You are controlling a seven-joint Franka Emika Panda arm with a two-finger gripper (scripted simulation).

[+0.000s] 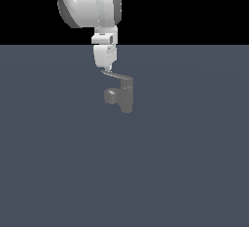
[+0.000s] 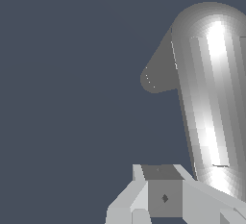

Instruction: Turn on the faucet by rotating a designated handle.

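The small dull-grey faucet [image 1: 126, 96] stands upright on the flat grey floor, its stubby spout [image 1: 111, 96] pointing toward the exterior view's left. The thin handle [image 1: 118, 76] runs from the top of the body out to the left. My gripper [image 1: 106, 68] comes down from above, its tips at the handle's free end. The fingers look pressed together, holding nothing. In the wrist view the handle [image 2: 209, 98] is a large shiny bar beside my gripper [image 2: 163, 189]. The darker spout [image 2: 156, 76] pokes out from under it.
A plain grey floor [image 1: 58, 162] spreads all around the faucet, with a black background above the horizon. The white arm [image 1: 87, 4] enters from the upper part of the exterior view.
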